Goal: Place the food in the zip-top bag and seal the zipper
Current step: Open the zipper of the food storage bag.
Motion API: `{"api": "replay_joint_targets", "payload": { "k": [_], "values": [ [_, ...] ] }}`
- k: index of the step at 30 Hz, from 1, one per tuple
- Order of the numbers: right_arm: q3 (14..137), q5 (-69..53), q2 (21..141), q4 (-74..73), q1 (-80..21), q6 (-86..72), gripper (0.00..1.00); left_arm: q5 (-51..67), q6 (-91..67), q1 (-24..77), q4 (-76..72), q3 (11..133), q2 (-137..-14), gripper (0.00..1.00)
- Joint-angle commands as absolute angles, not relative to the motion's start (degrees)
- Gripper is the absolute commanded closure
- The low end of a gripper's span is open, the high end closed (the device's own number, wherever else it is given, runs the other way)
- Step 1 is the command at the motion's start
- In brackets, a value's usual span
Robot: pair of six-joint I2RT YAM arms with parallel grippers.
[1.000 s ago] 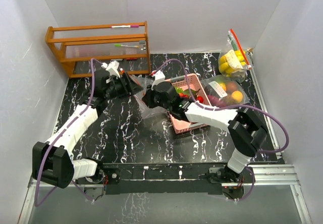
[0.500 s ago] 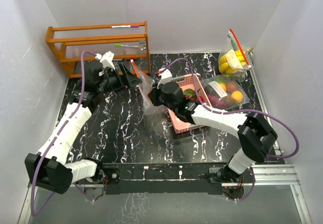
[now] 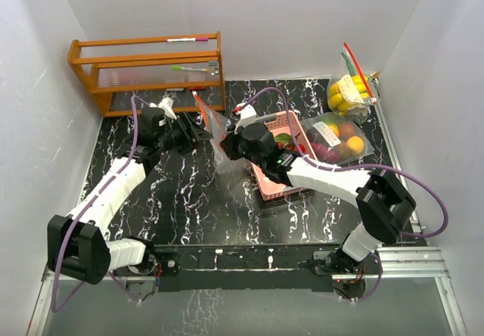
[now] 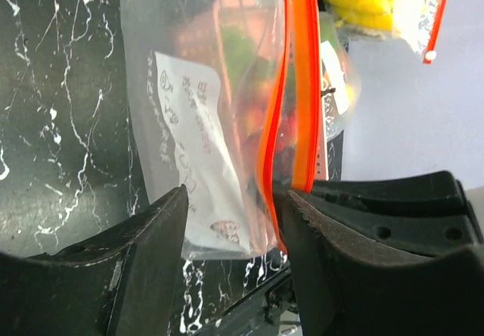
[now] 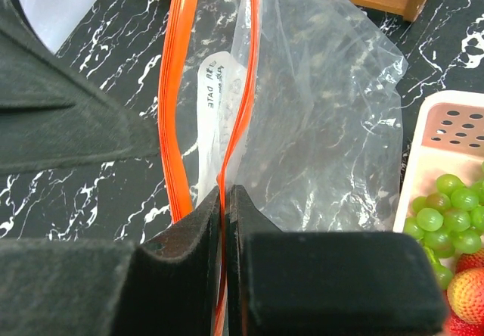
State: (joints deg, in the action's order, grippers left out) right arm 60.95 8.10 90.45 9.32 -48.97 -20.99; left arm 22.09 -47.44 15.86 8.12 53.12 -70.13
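Two arms meet at the zip-top bag [image 3: 220, 157], left of the pink tray [image 3: 274, 191] where the food [image 3: 286, 141] lies; left wrist: left gripper [image 4: 234, 200] parted astride the bag; right wrist: right gripper [image 5: 225, 192] clamps the orange zipper [image 5: 175, 86]; filling and sealing remain.

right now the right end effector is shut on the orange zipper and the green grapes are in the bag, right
No. The right end effector is shut on the orange zipper, but the green grapes lie in the pink tray (right wrist view).
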Motion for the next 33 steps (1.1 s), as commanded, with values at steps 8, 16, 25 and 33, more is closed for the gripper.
{"api": "replay_joint_targets", "payload": {
  "k": [8,16,25,33],
  "values": [
    [63.3,6.0,88.5,13.3,-48.9,-20.2,0.92,20.5,-51.8,15.6,-0.7,54.8,-73.3,0.5],
    [62.6,6.0,87.0,13.4,-48.9,-20.2,0.92,19.3,-50.8,15.7,-2.6,54.5,-76.0,0.68],
    [61.2,7.1,84.4,13.6,-48.9,-20.6,0.92,18.4,-43.6,15.6,-2.3,55.1,-76.6,1.0],
    [57.6,20.4,81.3,11.8,-48.8,-22.8,0.92,15.6,-27.6,15.7,16.0,65.8,-72.8,1.0]
  ]
}}
